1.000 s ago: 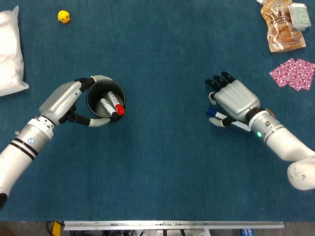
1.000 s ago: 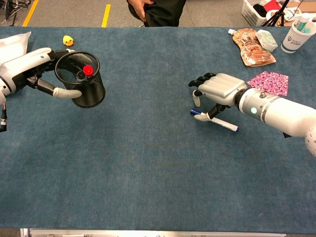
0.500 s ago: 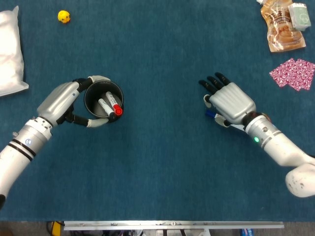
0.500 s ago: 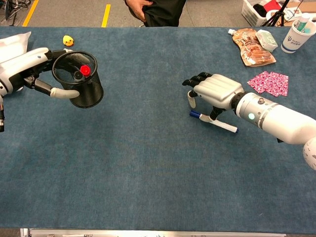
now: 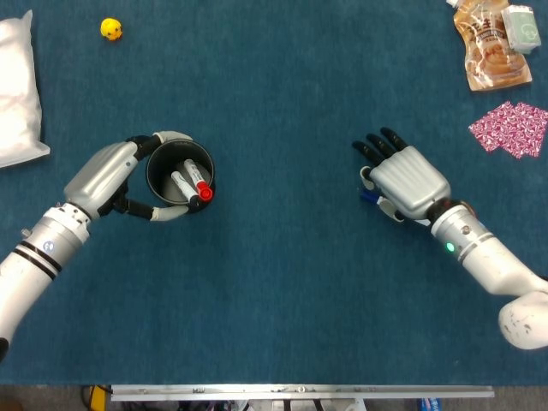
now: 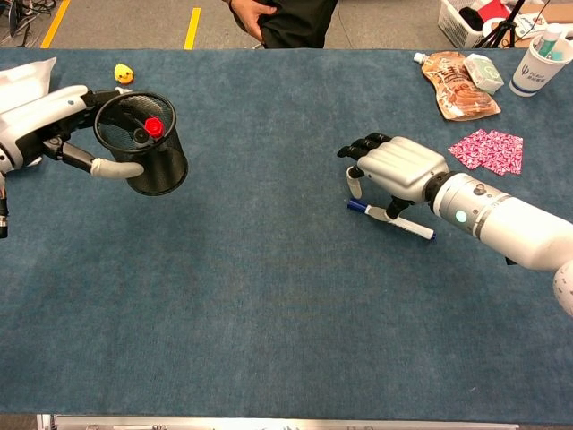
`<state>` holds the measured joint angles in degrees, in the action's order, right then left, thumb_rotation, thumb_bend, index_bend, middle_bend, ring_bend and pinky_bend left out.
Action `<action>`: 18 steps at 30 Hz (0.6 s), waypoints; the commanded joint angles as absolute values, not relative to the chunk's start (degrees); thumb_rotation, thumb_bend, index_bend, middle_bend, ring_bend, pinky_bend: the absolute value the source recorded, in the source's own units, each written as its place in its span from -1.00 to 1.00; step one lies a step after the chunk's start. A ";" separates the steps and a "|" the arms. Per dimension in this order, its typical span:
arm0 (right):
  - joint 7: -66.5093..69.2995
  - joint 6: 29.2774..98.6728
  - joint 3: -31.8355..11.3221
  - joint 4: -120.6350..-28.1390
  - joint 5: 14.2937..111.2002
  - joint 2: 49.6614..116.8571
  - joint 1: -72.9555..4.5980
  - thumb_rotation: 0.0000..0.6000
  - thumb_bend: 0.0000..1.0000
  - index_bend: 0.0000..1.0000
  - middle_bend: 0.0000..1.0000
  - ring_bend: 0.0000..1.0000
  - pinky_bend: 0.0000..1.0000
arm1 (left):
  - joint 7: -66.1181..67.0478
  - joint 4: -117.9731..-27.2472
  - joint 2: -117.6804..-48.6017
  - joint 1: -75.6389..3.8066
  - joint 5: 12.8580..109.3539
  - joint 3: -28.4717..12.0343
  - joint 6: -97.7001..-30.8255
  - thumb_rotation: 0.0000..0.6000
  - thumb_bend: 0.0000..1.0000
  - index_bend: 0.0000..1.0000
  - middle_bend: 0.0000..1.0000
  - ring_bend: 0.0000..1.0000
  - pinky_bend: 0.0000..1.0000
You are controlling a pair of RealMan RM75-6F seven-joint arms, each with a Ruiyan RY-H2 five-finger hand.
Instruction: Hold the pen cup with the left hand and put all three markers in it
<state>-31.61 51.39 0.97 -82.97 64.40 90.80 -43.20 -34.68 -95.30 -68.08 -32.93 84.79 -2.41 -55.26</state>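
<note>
Two markers in, one still on the cloth.

From the head view, my left hand (image 5: 107,175) keeps its fingers wrapped round the black pen cup (image 5: 180,175), two markers (image 5: 193,181) inside; my right hand (image 5: 407,181) has edged back right since half a second ago, fingers spread, hovering over the blue marker (image 5: 369,198). In the chest view, the cup (image 6: 143,143) hasn't moved, and the blue marker (image 6: 394,220) lies on the table (image 6: 269,296) under my open right hand (image 6: 394,170), whether touched I cannot tell.
</note>
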 commanded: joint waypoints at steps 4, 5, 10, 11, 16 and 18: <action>-32.11 51.38 0.57 -83.33 63.92 90.72 -42.92 1.00 -0.86 -0.06 -0.79 -1.00 -1.00 | -34.77 -95.24 -68.15 -32.96 84.93 -2.33 -55.29 0.69 -0.67 -0.60 -0.36 -0.49 -0.64; -32.16 51.46 0.48 -83.62 63.79 90.59 -42.84 1.00 -0.90 -0.06 -0.78 -1.00 -1.00 | -34.78 -95.23 -68.15 -32.94 84.93 -2.31 -55.33 0.69 -0.67 -0.60 -0.36 -0.49 -0.64; -32.45 52.09 -0.05 -86.18 62.69 89.23 -42.24 1.00 -0.95 -0.03 -0.75 -1.00 -1.00 | -34.94 -94.97 -68.21 -33.00 84.89 -2.27 -55.20 0.69 -0.67 -0.60 -0.36 -0.49 -0.64; -32.60 52.12 -0.13 -86.69 62.29 88.96 -42.15 1.00 -0.96 -0.02 -0.75 -1.00 -1.00 | -34.97 -94.92 -68.26 -33.04 84.91 -2.27 -55.17 0.68 -0.67 -0.60 -0.36 -0.49 -0.64; -33.78 51.89 -0.22 -89.14 59.52 87.74 -41.86 1.00 -0.96 0.03 -0.73 -1.00 -1.00 | -35.18 -94.77 -68.58 -33.19 85.22 -2.18 -55.12 0.68 -0.67 -0.60 -0.36 -0.49 -0.64; -34.72 52.29 -0.09 -89.71 58.51 87.43 -41.69 1.00 -0.96 0.04 -0.73 -1.00 -1.00 | -35.22 -94.54 -68.73 -33.17 85.28 -2.10 -55.16 0.68 -0.67 -0.60 -0.36 -0.49 -0.64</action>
<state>-34.29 52.09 -0.15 -89.33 58.94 87.70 -41.83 -35.19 -94.60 -68.69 -33.17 85.26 -2.13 -55.15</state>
